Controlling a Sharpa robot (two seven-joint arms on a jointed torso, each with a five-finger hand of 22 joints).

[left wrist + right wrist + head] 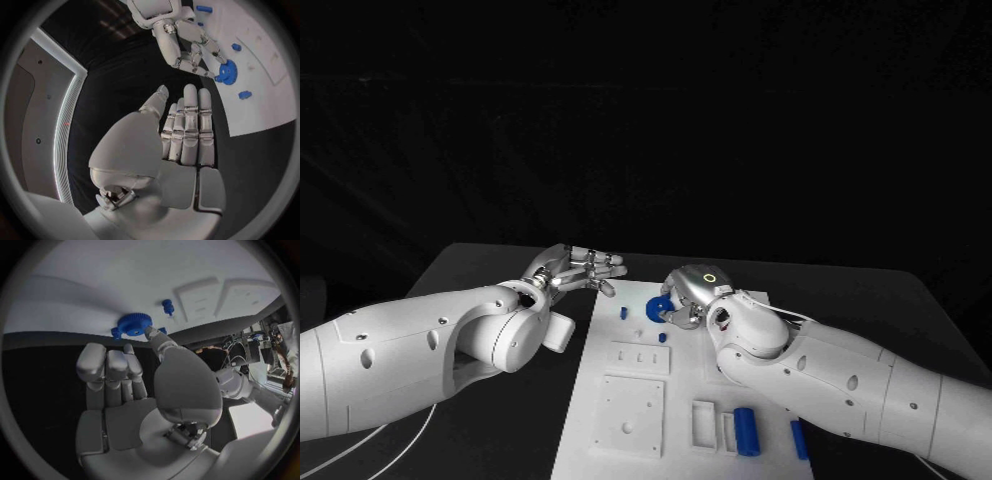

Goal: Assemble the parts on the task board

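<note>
- Lying nearest the robot, at about 6 o'clock on the task board, are two blue cylinders, the thinner one at the 3 o'clock side, with raised white blocks beside them at 9 o'clock.
- Reaching in from 3 o'clock, the right hand is working at the blue gear near the board's far end; in its wrist view one fingertip is touching the gear's rim while the other fingers are staying clear, so I am judging it as pressing, not gripping; whether anything is pinched I cannot tell.
- Sitting just beside the gear are small blue pegs; a sideways push is risking knocking one over or skating the gear off its seat.
- Hovering at 9 o'clock off the board's far corner, the left hand is holding nothing, fingers straight and close together.
- Risking most, I judge, is the gear tilting on its post under a one-sided push and jamming.
- Offering open room is the black table toward 12 o'clock and behind the left hand; the board's 9 o'clock edge is running close to the left forearm, leaving little clearance there.
</note>
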